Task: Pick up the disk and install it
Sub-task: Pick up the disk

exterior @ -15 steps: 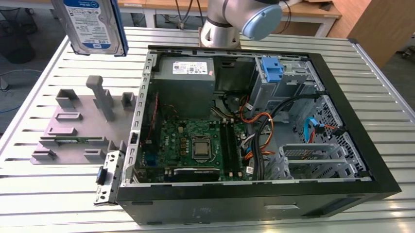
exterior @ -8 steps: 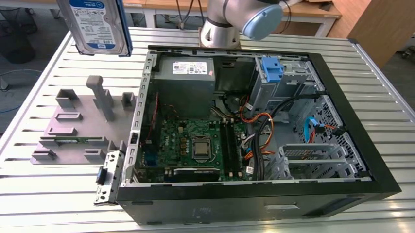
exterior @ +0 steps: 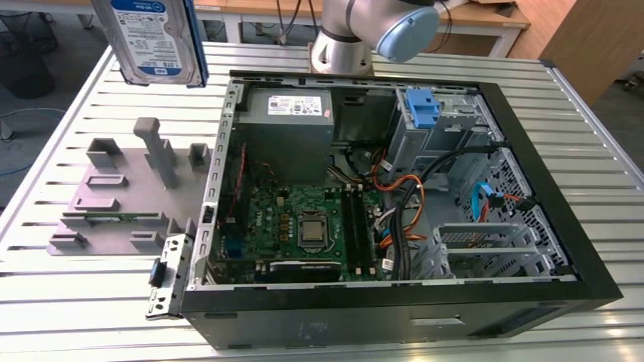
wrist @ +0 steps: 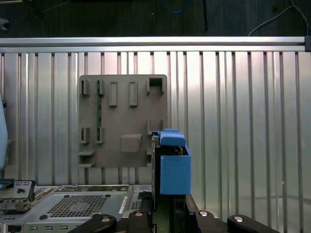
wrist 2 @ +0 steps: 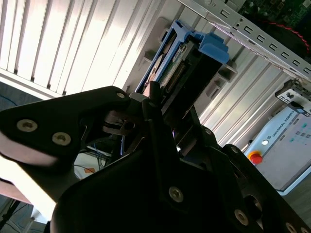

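The gripper (wrist 2: 175,112) has its fingers (wrist 2: 154,104) clamped on the disk (exterior: 156,38), which stands on edge between them, raised above the slatted table (exterior: 81,105) beside the open computer case (exterior: 403,309).

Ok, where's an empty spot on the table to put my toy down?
The table has bare slats on the exterior view's right of the computer case and in front of the grey fixture, toward the camera. Inside the case is crowded with cables.
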`<action>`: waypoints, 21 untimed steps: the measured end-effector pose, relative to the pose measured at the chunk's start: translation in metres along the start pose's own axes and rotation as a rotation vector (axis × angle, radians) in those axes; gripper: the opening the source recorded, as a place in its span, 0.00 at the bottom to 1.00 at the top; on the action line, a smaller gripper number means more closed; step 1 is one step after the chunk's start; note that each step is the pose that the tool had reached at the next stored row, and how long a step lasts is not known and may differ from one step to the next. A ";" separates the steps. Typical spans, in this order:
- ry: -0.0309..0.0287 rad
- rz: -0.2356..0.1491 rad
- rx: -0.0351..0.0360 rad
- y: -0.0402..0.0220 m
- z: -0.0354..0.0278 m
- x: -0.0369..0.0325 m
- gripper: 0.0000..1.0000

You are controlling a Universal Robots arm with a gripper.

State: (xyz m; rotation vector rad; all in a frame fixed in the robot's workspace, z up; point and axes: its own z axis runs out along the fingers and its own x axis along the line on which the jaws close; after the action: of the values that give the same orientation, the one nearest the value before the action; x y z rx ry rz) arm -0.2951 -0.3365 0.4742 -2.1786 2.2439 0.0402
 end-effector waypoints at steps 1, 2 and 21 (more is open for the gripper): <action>0.0000 0.000 0.0000 0.0000 -0.0004 0.0000 0.35; 0.0000 0.000 0.0000 0.0000 -0.0008 0.0000 0.35; 0.0000 0.000 -0.0001 -0.0073 -0.0014 -0.0003 0.35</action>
State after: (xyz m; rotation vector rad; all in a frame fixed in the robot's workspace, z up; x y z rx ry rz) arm -0.2878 -0.3365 0.4755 -2.1786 2.2440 0.0403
